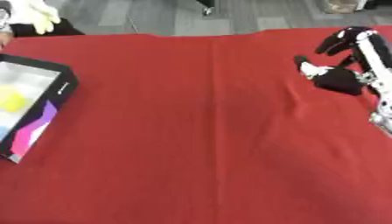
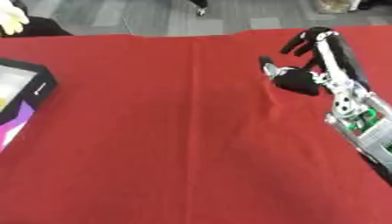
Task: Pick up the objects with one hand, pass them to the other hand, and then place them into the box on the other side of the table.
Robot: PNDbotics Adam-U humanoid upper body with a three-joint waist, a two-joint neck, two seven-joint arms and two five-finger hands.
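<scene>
- My right hand (image 2: 302, 78) is showing in the upper right of the frame, reaching in from the right edge on its black and silver arm (image 2: 354, 113).
- Its fingers (image 2: 306, 39) are arching up and over toward the left, curled rather than straight, while the thumb side is held well above the cloth.
- Something small and pale (image 2: 270, 70) is sitting at the left tip of that hand, right at the thumb end — I am seeing only a whitish patch there, and I cannot tell what it is or whether I am pinching it.
- So whether this hand is closed round anything or merely curled above the cloth, I cannot tell.
- The red cloth (image 1: 191, 131) is covering the whole table, with a soft fold running down from the far edge near the middle and a few wrinkles lying just below my right hand.
- The box (image 1: 34, 109) is sitting at the left edge of the frame, well apart from my hand — a dark-rimmed open box with a pale inside and a purple and pink pattern on its near wall.
- A yellow thing (image 1: 12, 100) is lying inside the box, toward its left part.
- My left hand is showing in neither view.
</scene>
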